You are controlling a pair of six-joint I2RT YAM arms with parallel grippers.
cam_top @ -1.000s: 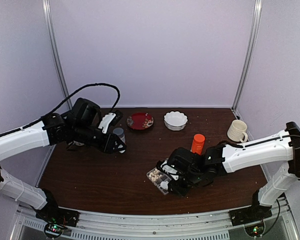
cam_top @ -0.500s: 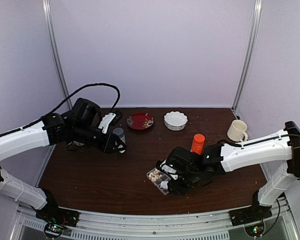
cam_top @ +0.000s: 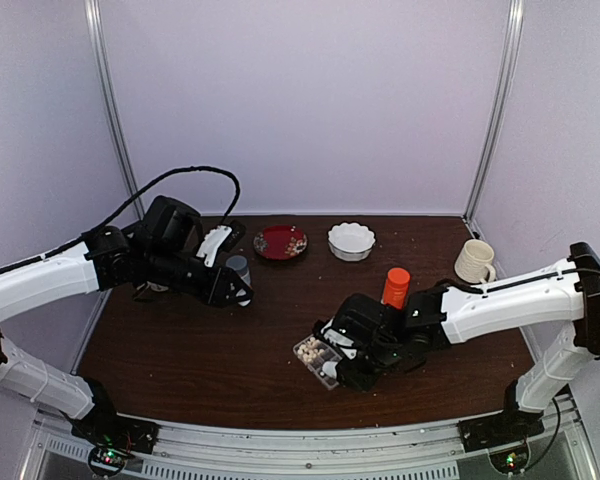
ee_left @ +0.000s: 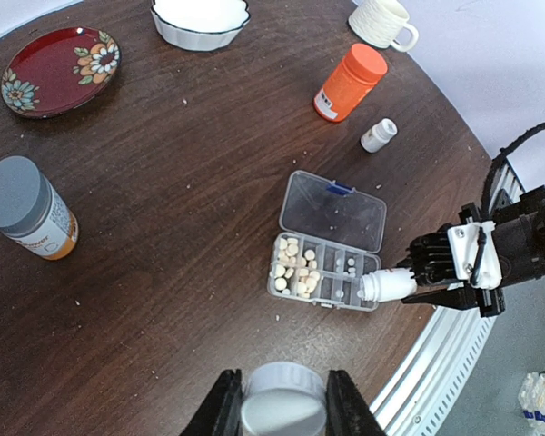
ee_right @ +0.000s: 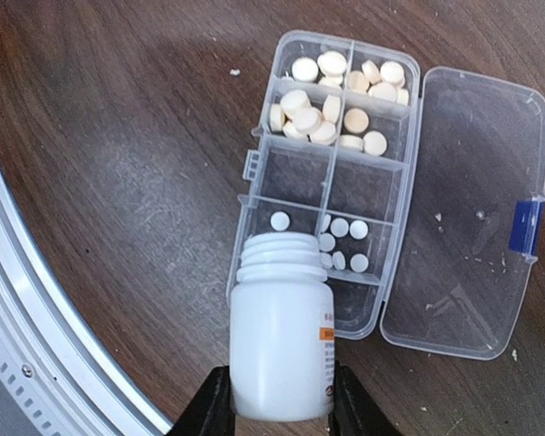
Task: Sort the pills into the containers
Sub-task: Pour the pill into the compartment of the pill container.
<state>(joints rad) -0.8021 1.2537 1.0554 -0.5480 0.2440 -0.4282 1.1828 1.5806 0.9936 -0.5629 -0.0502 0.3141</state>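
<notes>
The clear pill box [ee_right: 295, 168] lies open on the brown table, its lid [ee_right: 463, 209] folded flat to the right. Cream pills [ee_right: 322, 118] fill the far cells. A few small white pills [ee_right: 345, 238] lie in the cells near the bottle mouth. My right gripper [ee_right: 277, 409] is shut on an uncapped white bottle [ee_right: 282, 350], tipped with its mouth over the box's near cells. My left gripper [ee_left: 283, 409] is shut on a white cap [ee_left: 283, 413], high above the table, left of the box [ee_left: 328, 263]. In the top view the box [cam_top: 306, 349] sits at front centre.
An orange bottle [ee_left: 349, 82] and a small white bottle stand behind the box. A grey-capped amber bottle [ee_left: 23, 207] stands to the left. A red plate [cam_top: 280, 242], white bowl [cam_top: 351, 240] and mug [cam_top: 474, 261] stand at the back.
My right gripper with the white bottle has stayed in place over the box. The left arm has not moved.
</notes>
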